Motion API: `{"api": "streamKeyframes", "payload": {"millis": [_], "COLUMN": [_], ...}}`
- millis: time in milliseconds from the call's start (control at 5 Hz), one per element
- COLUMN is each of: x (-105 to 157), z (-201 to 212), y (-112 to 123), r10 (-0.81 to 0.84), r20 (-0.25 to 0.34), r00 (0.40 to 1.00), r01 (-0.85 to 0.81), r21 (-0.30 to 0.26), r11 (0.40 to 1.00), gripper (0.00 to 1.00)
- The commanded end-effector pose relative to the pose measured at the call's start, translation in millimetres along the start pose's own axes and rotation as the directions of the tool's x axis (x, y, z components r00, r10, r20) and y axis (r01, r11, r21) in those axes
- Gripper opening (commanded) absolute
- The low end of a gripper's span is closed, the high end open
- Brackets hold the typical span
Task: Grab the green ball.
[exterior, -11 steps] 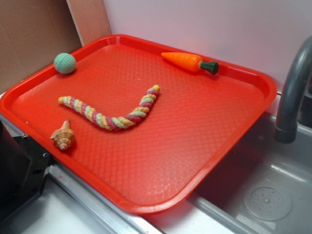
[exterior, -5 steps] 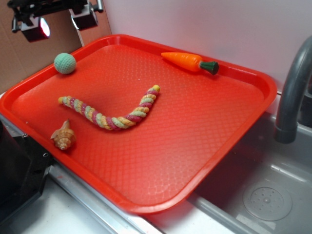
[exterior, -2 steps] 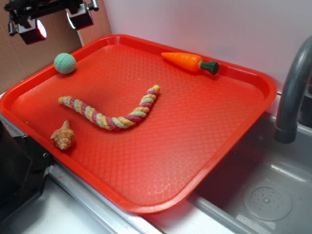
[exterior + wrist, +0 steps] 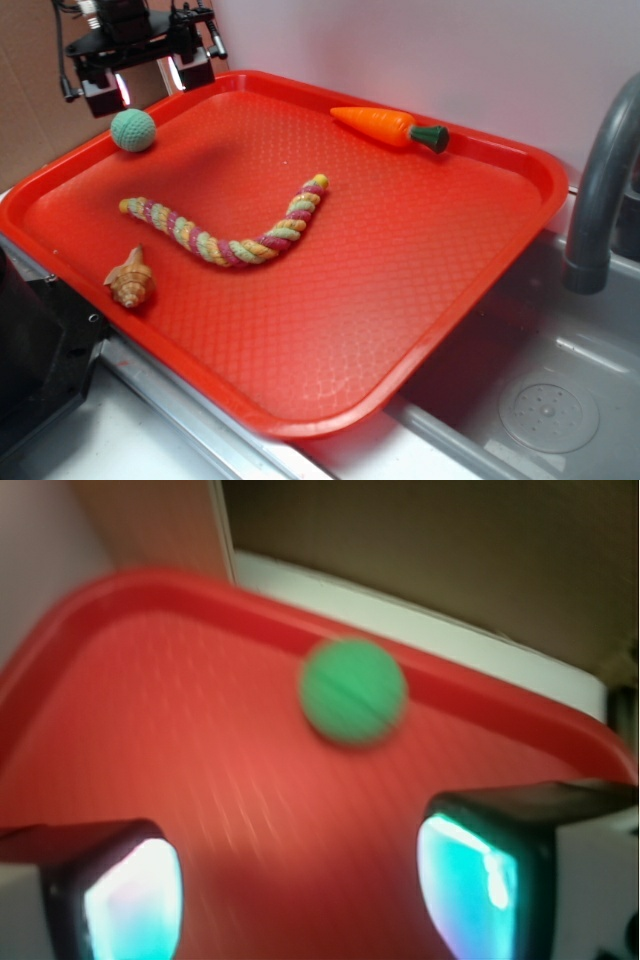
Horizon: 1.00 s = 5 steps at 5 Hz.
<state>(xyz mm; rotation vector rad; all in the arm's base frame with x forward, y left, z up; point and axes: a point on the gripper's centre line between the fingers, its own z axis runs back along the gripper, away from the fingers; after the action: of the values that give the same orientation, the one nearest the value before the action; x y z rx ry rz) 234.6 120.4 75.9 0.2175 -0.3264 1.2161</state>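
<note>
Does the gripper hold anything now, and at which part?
Nothing is held. The gripper is open above the tray's corner, and the green ball lies free below it.

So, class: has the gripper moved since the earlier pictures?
Yes. The gripper has moved right and down, closer to the ball on the tray.

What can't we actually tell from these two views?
- Wrist view: motion blur wipes out the surface of the green ball and the tray pattern.
- Wrist view: the pincer fingertips are cut off by the bottom edge; only two glowing pads show.
- Exterior view: the pincer height above the ball cannot be judged; the arm is cut off at the top edge.
</note>
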Motion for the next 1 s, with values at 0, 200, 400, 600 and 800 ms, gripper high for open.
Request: {"api": "streamKeyframes", "payload": {"millis": [0, 200, 400, 600, 800], "x": [35.2, 44.6, 47.8, 50.5, 51.4], "z": [-21.8, -28.2, -37.9, -43.5, -52.2], "y": [3.6, -0.8, -0.7, 7.3, 18.7], "r10": [0.055, 0.062, 0.067, 0.085, 0.102], "r20": [0.053, 0.053, 0.047, 0.036, 0.008], "r00": [0.997, 0.997, 0.997, 0.996, 0.995], "r01": [-0.056, -0.063, -0.069, -0.087, -0.102], "r21": [0.019, 0.019, 0.041, 0.058, 0.103], "r11": [0.998, 0.998, 0.997, 0.995, 0.989], "gripper": [1.0, 1.0, 1.0, 1.0, 1.0]}}
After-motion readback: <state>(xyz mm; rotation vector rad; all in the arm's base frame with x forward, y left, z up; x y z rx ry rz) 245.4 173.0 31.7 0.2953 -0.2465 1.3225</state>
